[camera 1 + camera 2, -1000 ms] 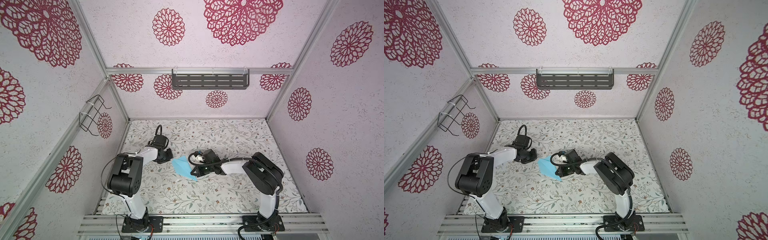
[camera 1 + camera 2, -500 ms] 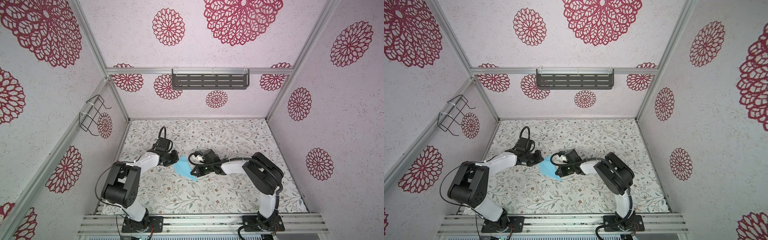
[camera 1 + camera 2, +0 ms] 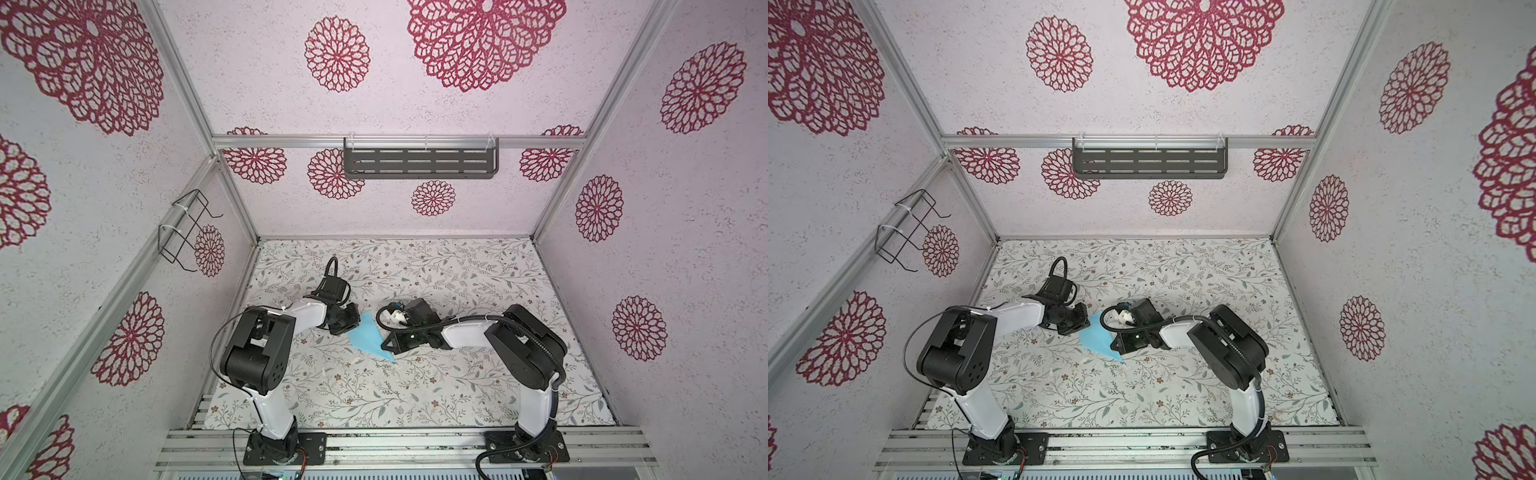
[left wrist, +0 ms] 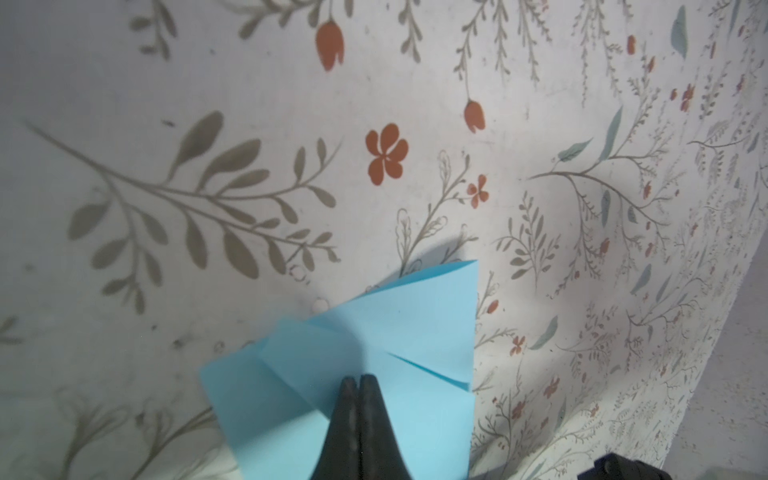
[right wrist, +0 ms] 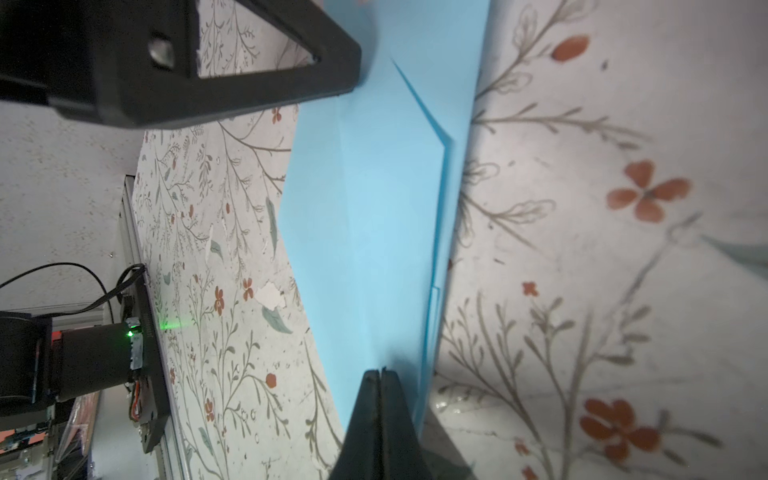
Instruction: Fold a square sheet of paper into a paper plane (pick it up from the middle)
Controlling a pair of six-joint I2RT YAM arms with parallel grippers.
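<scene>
On the left of both top views the left claw reaches low over the floral counter with its fingers pressed together. The left wrist view shows the closed fingertips resting on the light-blue sheet of paper, with nothing visibly pinched between them. The sheet lies on the counter around its middle, between the two claws. It is partly folded into a wedge with overlapping flaps and creases, and it narrows to a point toward the counter's front edge. On the sheet's right side the right claw is also together, its fingertips set against the paper beside a long folded edge. Whether any paper is caught between them cannot be told.
</scene>
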